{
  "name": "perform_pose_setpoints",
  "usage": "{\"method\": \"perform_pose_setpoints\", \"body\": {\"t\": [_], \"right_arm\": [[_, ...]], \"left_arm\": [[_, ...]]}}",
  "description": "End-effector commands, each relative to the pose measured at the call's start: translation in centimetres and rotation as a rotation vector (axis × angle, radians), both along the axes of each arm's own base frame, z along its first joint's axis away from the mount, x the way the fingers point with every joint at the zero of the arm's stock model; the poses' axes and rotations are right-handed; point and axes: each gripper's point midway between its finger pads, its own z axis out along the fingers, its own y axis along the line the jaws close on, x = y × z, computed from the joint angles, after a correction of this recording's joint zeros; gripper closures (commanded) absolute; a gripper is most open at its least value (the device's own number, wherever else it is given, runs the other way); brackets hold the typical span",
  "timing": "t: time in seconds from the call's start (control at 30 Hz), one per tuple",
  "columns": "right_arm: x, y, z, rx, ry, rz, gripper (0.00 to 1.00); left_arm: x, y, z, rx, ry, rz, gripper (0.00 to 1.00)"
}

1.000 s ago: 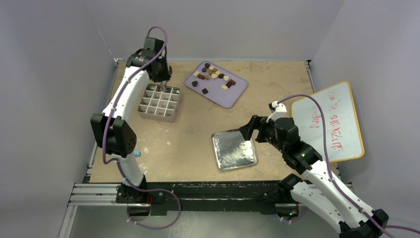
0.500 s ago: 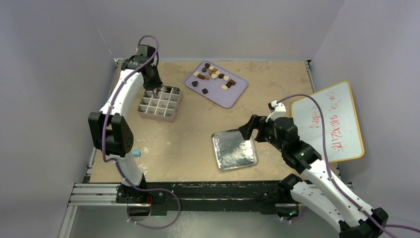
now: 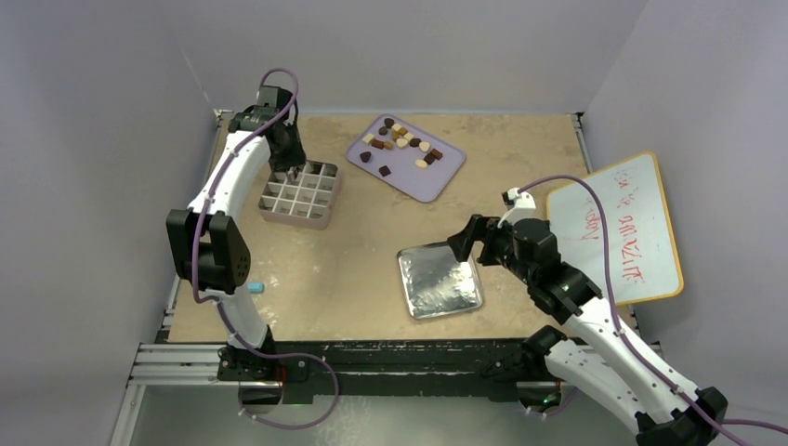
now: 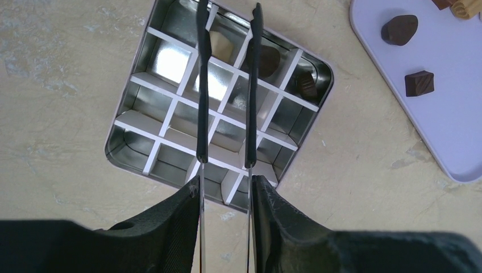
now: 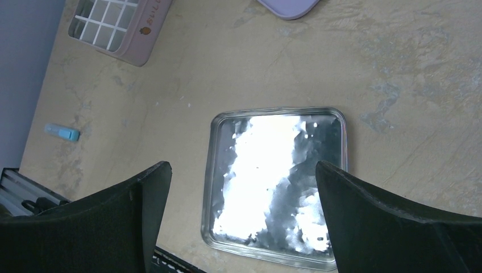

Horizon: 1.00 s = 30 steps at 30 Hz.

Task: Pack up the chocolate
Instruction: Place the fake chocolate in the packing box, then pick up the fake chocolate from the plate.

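Left jaws clamped on black tweezers (image 4: 202, 85), tips apart above grid tin (image 4: 132, 122); chocolate (image 4: 307, 85) in cells beyond. Right jaws spread, silver lid (image 5: 278, 182) below.

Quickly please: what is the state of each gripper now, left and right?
Left gripper: shut on the black tweezers, whose tips stand apart over the divided tin.
Right gripper: open, holding nothing, above the silver lid.

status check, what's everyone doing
Left gripper shut on tweezers, over the tin. Right gripper open above the lid. Three chocolates in tin, rest on tray. Nothing blocking.
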Motion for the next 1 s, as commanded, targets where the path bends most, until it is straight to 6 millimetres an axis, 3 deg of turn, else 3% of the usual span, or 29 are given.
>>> {"method": "perform_pose_setpoints", "body": {"t": [0.0,0.27,0.53,0.83,0.97], "right_arm": [[0.3,0.3,0.6,0.022,-0.020,0.001,0.01],[0.2,0.2,0.6,0.018,-0.016,-0.001,0.01],[0.3,0.0,0.4,0.011,-0.013,-0.009,0.01],[0.3,0.0,0.6,0.003,-0.011,-0.008,0.01],[0.2,-0.1,0.3,-0.008,-0.002,-0.005,0.01]], "left_arm": [[0.5,0.2,1.5,-0.003,-0.051,-0.011,0.66],[0.1,-0.1,4.1,-0.018,-0.101,-0.034,0.70],[-0.2,-1.8,6.9,-0.036,-0.162,-0.090,0.71],[-0.4,-7.9,9.1,-0.024,-0.209,-0.238,0.72],[-0.6,-11.6,8.8,-0.067,-0.211,-0.334,0.71]]}}
